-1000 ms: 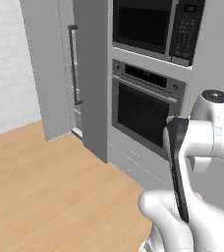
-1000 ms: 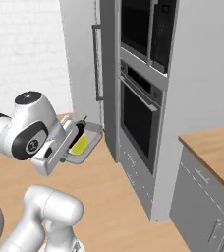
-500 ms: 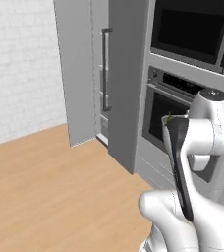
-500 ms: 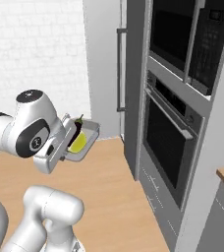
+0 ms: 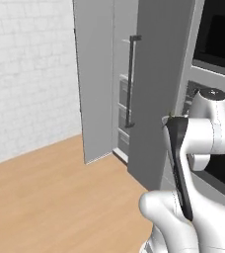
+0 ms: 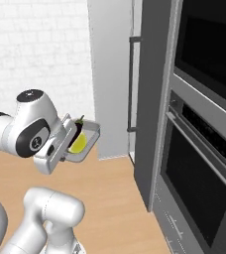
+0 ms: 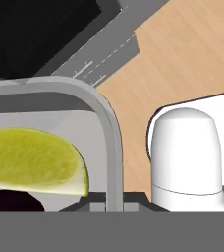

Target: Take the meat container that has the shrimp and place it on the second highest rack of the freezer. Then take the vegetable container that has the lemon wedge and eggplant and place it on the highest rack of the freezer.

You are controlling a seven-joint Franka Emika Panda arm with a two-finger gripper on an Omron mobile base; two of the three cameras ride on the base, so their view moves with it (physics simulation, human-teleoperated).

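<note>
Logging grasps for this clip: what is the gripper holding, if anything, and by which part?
The gripper holds the vegetable container, with lemon wedge and eggplant, by its rim.

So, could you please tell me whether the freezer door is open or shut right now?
Open: the freezer door stands swung out from the cabinet, and drawer fronts show in the gap behind its handle.

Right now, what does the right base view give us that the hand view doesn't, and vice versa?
Right base view alone: the gripper holding the vegetable container out toward the open freezer door, with the white brick wall behind.

Hand view alone: a close look down into the container, where the lemon wedge lies near the rim, a dark bit of eggplant below it.

Both: the container with its yellow-green contents, the wood floor and the dark oven front.
</note>
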